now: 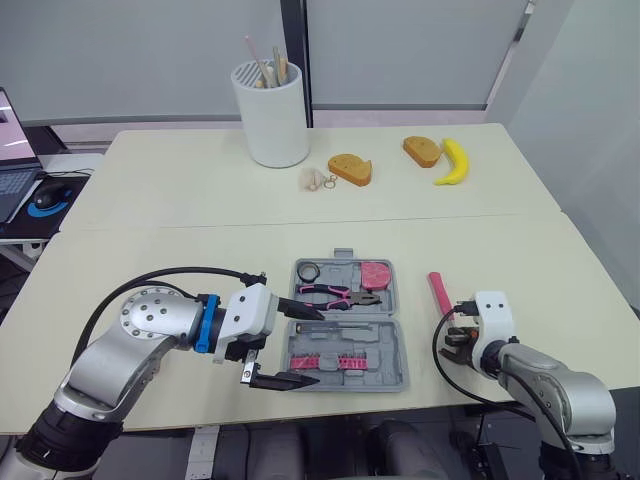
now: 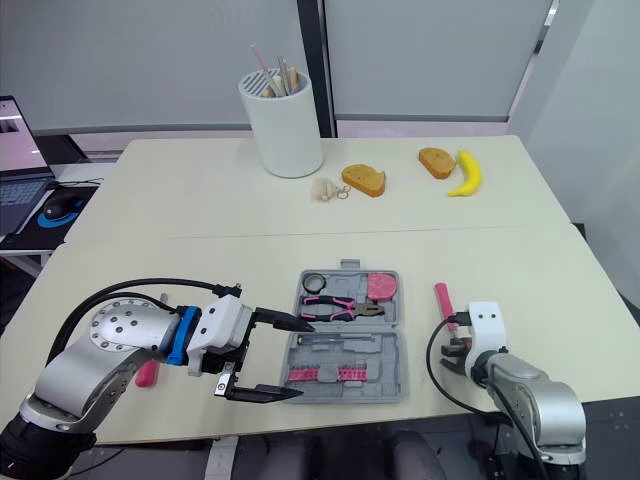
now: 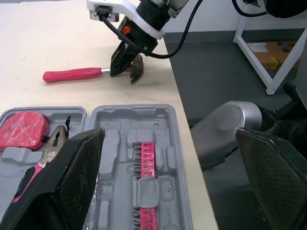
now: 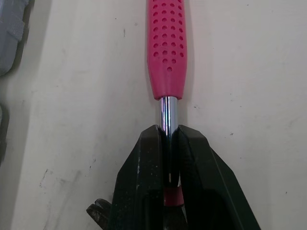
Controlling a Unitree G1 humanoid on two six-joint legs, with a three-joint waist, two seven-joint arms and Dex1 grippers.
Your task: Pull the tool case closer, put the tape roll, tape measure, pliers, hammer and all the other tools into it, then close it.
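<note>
Beyond tool case (image 1: 385, 350) and hammer (image 1: 438, 293): cup (image 1: 271, 115), bread (image 1: 350, 169), banana (image 1: 453, 162).

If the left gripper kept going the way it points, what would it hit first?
Probably the near half of the open tool case; if it passes above that, the right gripper holding the hammer.

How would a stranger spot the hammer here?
On the table, find the open grey tool case. Right of it lies the hammer, metal neck pinched by the right gripper; unlike the case's tools, its dimpled pink handle rests on bare table.
</note>
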